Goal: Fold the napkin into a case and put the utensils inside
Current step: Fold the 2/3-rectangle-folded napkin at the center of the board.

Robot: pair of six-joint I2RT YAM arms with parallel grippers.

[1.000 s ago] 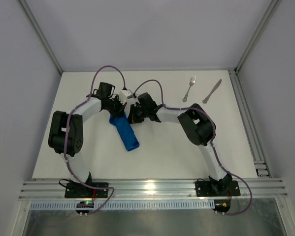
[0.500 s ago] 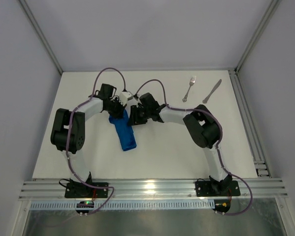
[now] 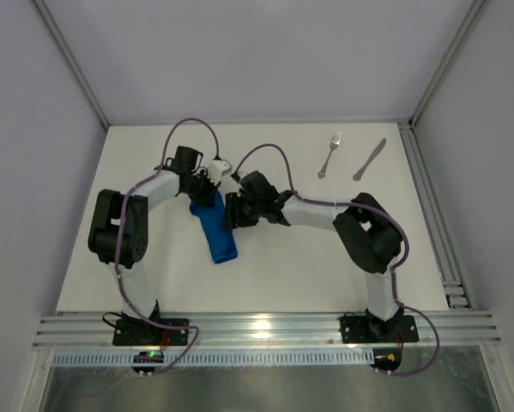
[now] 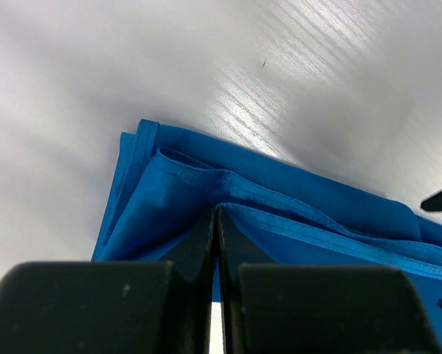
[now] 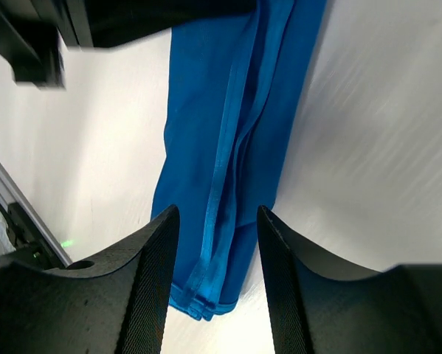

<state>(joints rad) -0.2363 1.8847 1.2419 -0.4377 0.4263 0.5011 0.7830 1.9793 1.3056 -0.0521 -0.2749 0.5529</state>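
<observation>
The napkin [image 3: 215,232] lies left of the middle of the white table [image 3: 291,275], folded into a narrow blue strip (several layers, their hems stacked along one long edge). It runs from under the two grippers toward the near edge, slanting slightly to the right. The far end is lifted a little where it is held. The near end rests flat on the table.

The left gripper [image 3: 207,190] is clenched on the far end of the strip. In the left wrist view its fingers [image 4: 206,243] meet with no gap, and a hemmed fold of the napkin [image 4: 280,199] is pinched at their tips.

Just beside it, the right gripper [image 3: 232,213] hovers at the strip's right edge with its jaws apart and nothing held. From the right wrist camera, the napkin [image 5: 228,147] shows in the gap between the two dark fingers [image 5: 150,280], lying below them and touching neither.

Well apart, at the far right of the table, the fork [image 3: 329,154] lies with its tines pointing away. The knife [image 3: 369,160] lies near it on its right, angled the same way.
</observation>
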